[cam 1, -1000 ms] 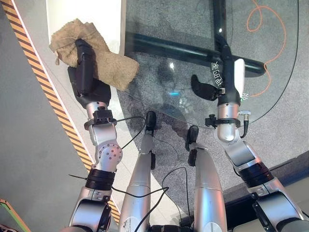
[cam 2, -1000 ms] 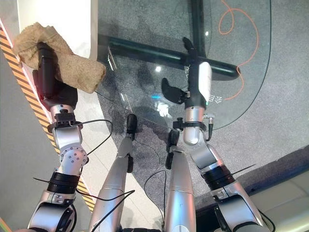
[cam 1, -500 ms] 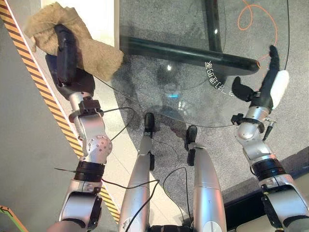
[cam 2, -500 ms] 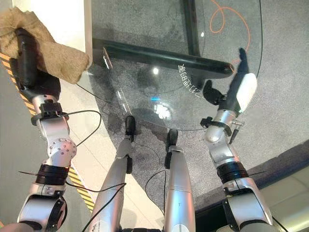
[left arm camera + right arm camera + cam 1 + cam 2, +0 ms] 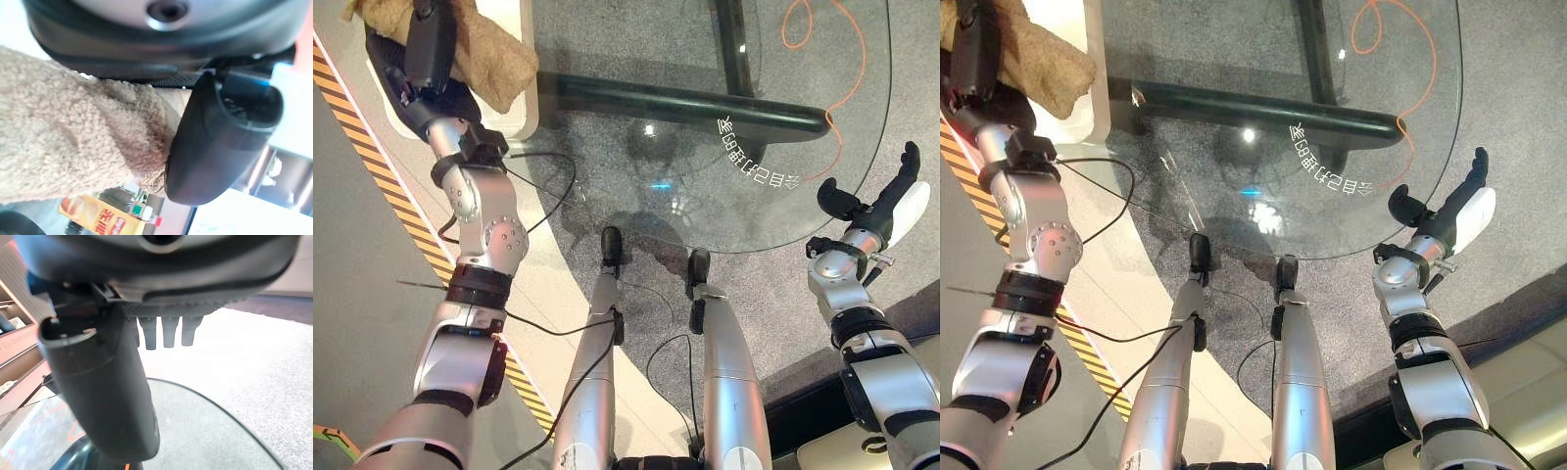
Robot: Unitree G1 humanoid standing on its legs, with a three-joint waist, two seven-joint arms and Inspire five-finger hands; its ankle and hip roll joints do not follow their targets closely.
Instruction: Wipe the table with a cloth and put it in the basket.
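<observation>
Cloth (image 5: 494,59) clenched in left hand (image 5: 429,49), off the glass table (image 5: 724,117); right hand (image 5: 886,201) idle, fingers released. Judged step: carry to basket, not visible yet.

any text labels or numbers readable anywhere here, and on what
On the glass table, white characters: seen reversed, too small to read.
On the yellow packet in the left wrist view, red print: blurred, unreadable.
No other text that I can see.
</observation>
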